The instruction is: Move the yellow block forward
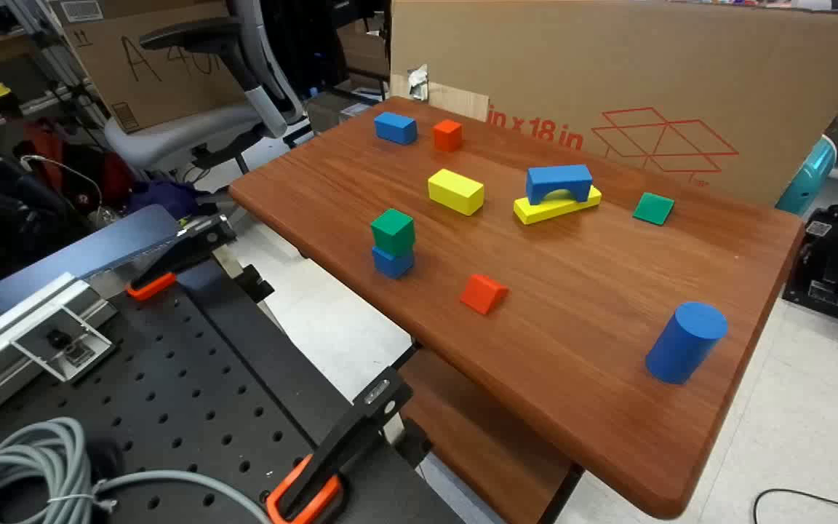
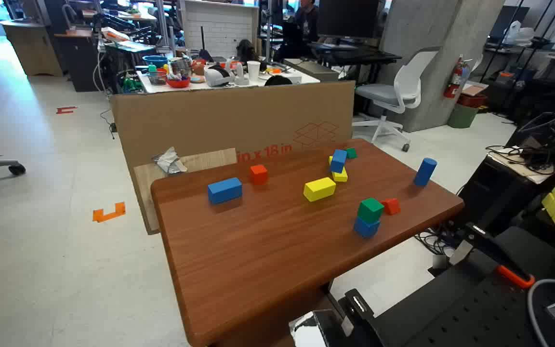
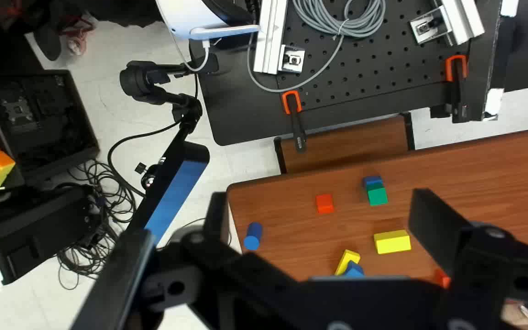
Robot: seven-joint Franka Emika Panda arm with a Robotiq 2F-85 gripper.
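Note:
The yellow block [image 1: 455,192] is a chunky, plain bright-yellow block lying flat on the brown wooden table [image 1: 572,291]. It also shows on the table in an exterior view [image 2: 319,189]. In the wrist view, the yellow block [image 3: 393,242] is seen between my fingers, close beside the right-hand finger in the picture. My gripper [image 3: 321,200] is wide open and empty, looking down from well above the table. The gripper and arm are out of view in both exterior views.
A blue arch [image 1: 559,183] rests on a thinner yellow bar [image 1: 535,212] near the yellow block. A green cube [image 1: 393,231] is stacked on a blue block [image 1: 393,263]. Also on the table are a red wedge [image 1: 484,294], blue cylinder [image 1: 686,342], orange-red cube [image 1: 448,135] and blue block [image 1: 396,128].

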